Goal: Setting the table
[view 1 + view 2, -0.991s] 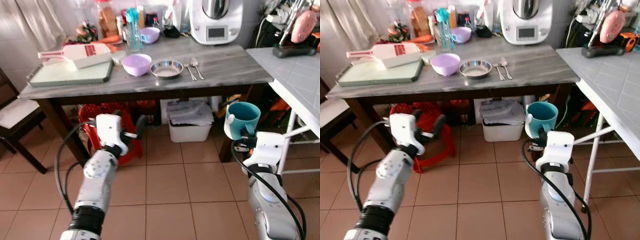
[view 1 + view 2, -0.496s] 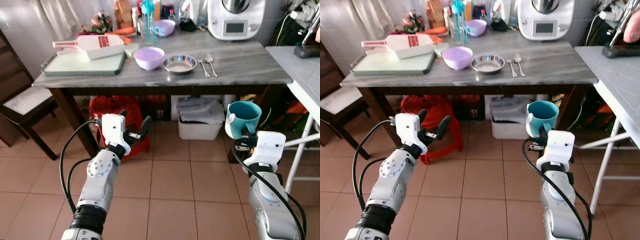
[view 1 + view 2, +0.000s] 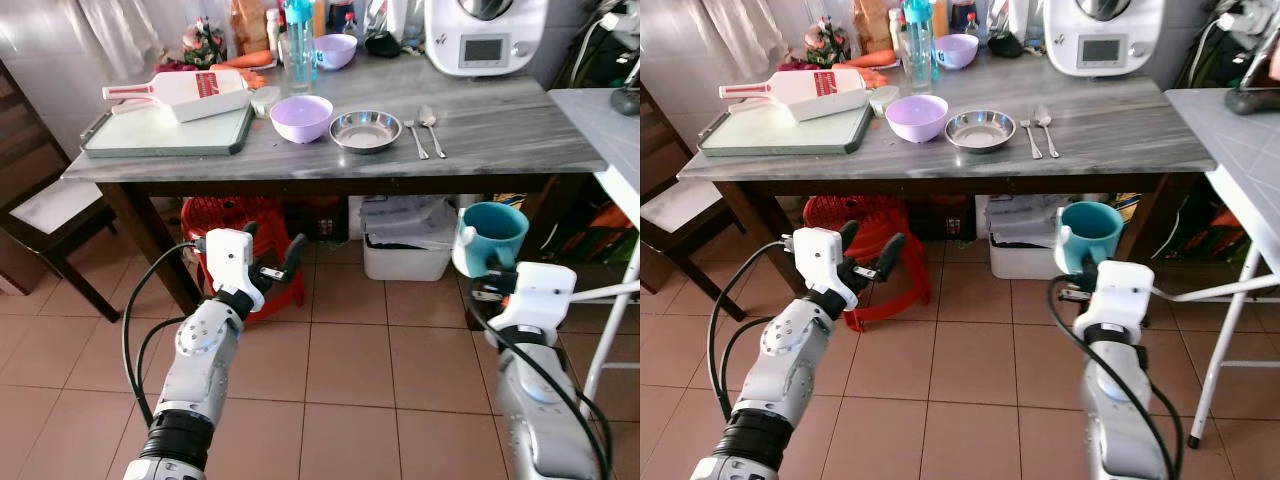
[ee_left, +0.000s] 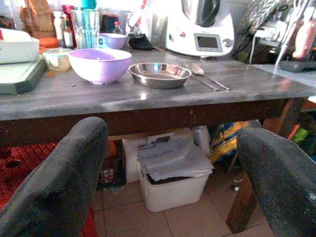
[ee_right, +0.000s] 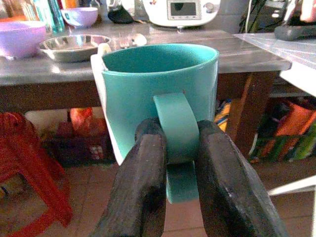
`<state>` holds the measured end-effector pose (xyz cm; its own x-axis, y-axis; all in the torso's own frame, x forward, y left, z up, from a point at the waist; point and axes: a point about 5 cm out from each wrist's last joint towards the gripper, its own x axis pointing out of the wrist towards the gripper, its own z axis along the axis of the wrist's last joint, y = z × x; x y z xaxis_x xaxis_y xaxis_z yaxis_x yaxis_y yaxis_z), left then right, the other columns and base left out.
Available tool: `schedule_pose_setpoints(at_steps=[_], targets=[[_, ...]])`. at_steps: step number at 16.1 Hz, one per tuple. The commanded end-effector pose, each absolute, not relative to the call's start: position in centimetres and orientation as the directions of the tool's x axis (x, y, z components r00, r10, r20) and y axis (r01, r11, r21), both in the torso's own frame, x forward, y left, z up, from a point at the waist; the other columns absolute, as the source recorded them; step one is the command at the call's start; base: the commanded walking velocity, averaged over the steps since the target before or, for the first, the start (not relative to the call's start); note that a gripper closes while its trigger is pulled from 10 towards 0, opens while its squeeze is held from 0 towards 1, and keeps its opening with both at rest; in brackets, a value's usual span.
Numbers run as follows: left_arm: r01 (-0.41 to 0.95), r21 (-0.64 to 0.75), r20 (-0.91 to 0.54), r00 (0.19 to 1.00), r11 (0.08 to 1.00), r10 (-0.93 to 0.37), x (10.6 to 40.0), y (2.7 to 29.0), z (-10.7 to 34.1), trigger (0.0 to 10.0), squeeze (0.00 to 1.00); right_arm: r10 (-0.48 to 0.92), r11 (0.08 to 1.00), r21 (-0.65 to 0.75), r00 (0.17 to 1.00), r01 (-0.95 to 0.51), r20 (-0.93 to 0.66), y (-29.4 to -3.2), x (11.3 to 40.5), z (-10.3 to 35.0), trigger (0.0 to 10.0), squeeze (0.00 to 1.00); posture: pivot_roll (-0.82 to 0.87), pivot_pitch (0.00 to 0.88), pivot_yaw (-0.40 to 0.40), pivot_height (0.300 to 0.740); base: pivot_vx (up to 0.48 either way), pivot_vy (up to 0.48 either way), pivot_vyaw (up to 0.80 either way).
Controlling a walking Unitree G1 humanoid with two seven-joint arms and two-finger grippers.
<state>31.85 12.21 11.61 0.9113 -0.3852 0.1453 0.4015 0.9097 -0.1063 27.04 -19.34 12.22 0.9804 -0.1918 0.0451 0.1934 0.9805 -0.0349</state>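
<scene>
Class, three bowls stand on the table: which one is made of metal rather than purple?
The shallow steel bowl, between the large purple bowl and the cutlery. The small purple bowl stands farther back.

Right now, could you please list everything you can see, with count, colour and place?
Table: one, grey top, ahead.
Bowls: two, lilac; one near the table's front, one at the back.
Metal dish: one, silver, right of the front bowl.
Fork and spoon: one each, silver, right of the dish.
Tray: one, pale green, table's left end.
Slicer: one, white and red, on the tray.
Bottle: one, clear with teal cap, at the back.
Kitchen machine: one, white, back right.
Stool: one, red, under the table.
Bin: one, white, under the table.
Mug: one, teal, held by its handle before the table.
Left gripper: open, empty.
Right gripper: shut on the mug's handle.
</scene>
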Motion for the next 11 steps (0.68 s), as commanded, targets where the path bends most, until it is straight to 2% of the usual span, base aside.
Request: schedule_pose_setpoints(at_steps=[1,6,8,11], targets=[[0.411,-0.107,0.155,0.906,0.905,-0.393,31.74,12.09,11.92,10.0,0.0,-0.2,0.979,-0.035,0.977,0.203,0.075,-19.69,26.99,12.89,10.0,0.0,-0.06,0.009,0.065,0.74,0.3,0.0,0.0],[0.419,-0.112,0.154,0.903,0.901,-0.401,31.66,11.96,11.85,10.0,0.0,-0.203,0.978,-0.034,0.976,0.206,0.076,-19.78,27.1,12.94,10.0,0.0,-0.06,0.01,0.065,0.74,0.306,0.0,0.0],[0.419,-0.111,0.152,0.903,0.901,-0.401,31.59,11.92,11.78,10.0,0.0,-0.204,0.978,-0.035,0.976,0.207,0.077,-19.84,27.15,13.04,10.0,0.0,-0.07,0.011,0.063,0.74,0.304,0.0,-0.46],[0.422,-0.113,0.152,0.902,0.9,-0.404,31.55,11.9,11.79,10.0,0.0,-0.203,0.978,-0.034,0.976,0.206,0.078,-19.84,27.16,13.03,10.0,0.0,-0.07,0.011,0.063,0.74,0.306,0.0,-0.79]])
